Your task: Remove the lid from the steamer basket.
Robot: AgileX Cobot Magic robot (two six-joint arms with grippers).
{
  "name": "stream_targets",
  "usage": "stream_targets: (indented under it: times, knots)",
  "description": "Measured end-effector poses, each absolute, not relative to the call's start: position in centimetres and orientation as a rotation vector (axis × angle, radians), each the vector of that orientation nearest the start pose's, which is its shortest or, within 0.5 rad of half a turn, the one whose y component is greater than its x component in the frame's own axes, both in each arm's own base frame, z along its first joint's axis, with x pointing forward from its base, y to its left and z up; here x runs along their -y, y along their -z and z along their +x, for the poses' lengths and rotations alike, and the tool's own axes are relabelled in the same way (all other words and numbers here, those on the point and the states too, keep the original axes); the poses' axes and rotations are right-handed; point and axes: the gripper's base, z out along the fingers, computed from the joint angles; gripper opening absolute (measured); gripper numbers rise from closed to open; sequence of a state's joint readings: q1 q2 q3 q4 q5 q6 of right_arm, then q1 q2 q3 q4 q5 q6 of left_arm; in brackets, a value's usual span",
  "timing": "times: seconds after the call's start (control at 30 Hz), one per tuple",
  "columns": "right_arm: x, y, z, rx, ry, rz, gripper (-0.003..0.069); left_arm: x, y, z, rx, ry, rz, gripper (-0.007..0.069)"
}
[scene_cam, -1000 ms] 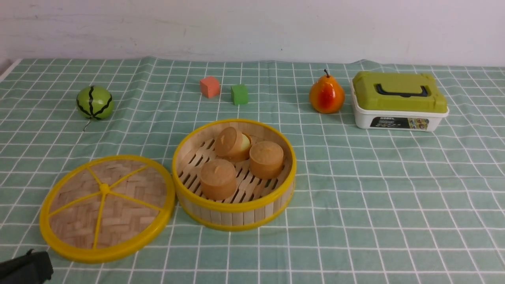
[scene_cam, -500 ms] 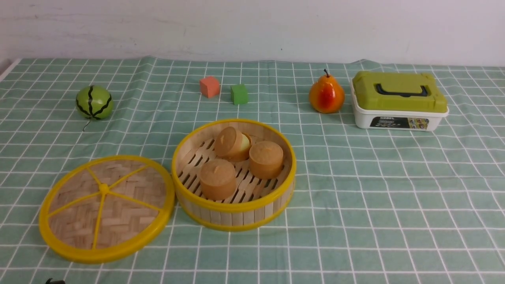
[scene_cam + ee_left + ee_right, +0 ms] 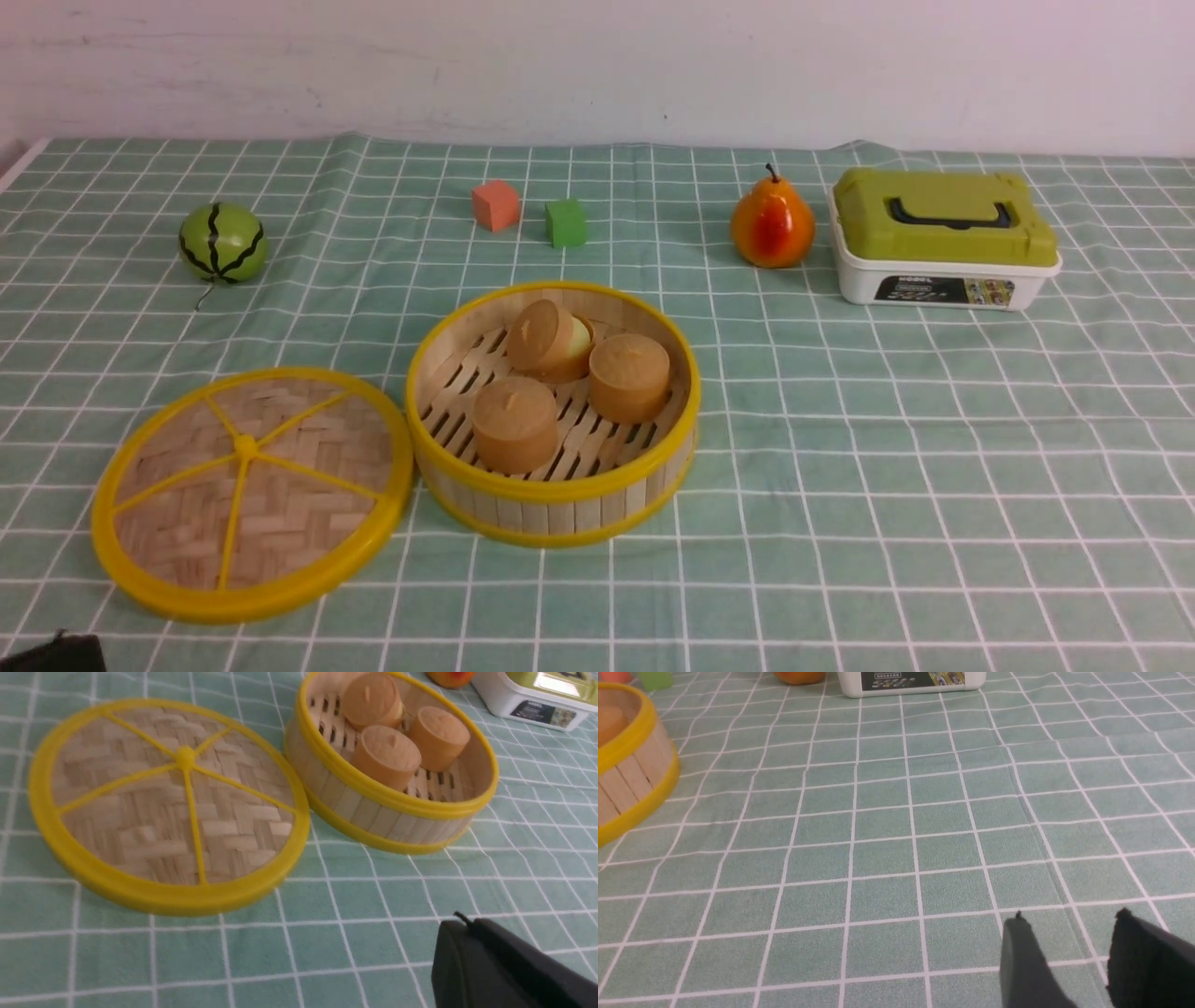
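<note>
The round woven lid (image 3: pixel 250 495) with yellow rim and spokes lies flat on the cloth, just left of the steamer basket (image 3: pixel 553 509) and touching its wall. The basket stands uncovered with three tan buns (image 3: pixel 515 422) inside. In the left wrist view the lid (image 3: pixel 163 807) and basket (image 3: pixel 387 812) lie ahead of my left gripper (image 3: pixel 460 924), whose fingers are pressed together, shut and empty. Only a dark corner of it (image 3: pixel 51 653) shows in the front view's bottom left. My right gripper (image 3: pixel 1069 921) hovers open over bare cloth, right of the basket (image 3: pixel 630 770).
A green melon ball (image 3: pixel 224 243) sits far left. A pink cube (image 3: pixel 496 205) and a green cube (image 3: pixel 566 223) lie behind the basket. A pear (image 3: pixel 772 227) and a white box with olive lid (image 3: pixel 943 238) stand at the back right.
The left gripper's dark tip at the bottom left dropped almost out of the front view, then showed again lower in the corner. Lid and basket have not moved.
</note>
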State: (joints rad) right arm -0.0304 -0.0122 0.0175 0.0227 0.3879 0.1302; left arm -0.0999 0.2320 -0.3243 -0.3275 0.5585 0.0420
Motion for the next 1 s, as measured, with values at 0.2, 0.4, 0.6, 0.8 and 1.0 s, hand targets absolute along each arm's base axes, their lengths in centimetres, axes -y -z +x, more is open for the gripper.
stream_targets:
  times: [0.2, 0.4, 0.6, 0.8, 1.0]
  knots:
    - [0.1, -17.3, 5.2, -1.870, -0.091, 0.164, 0.0241, 0.9, -24.1, 5.3, -1.831, 0.294, -0.132, -0.0013]
    - [0.1, -17.3, 5.2, -1.870, -0.091, 0.164, 0.0241, 0.5, -18.6, 5.3, -1.838, 0.243, -0.150, -0.0013]
    - [0.1, -17.3, 5.2, -1.870, -0.091, 0.164, 0.0241, 0.4, -17.0, 5.2, -1.882, 0.239, -0.157, -0.0011]
    - [0.1, -17.3, 5.2, -1.870, -0.091, 0.164, 0.0241, 0.4, -17.0, 5.2, -1.886, 0.239, -0.158, -0.0005]
    - [0.1, -17.3, 5.2, -1.870, -0.091, 0.164, 0.0241, 0.4, -17.0, 5.2, -1.886, 0.239, -0.158, -0.0001]
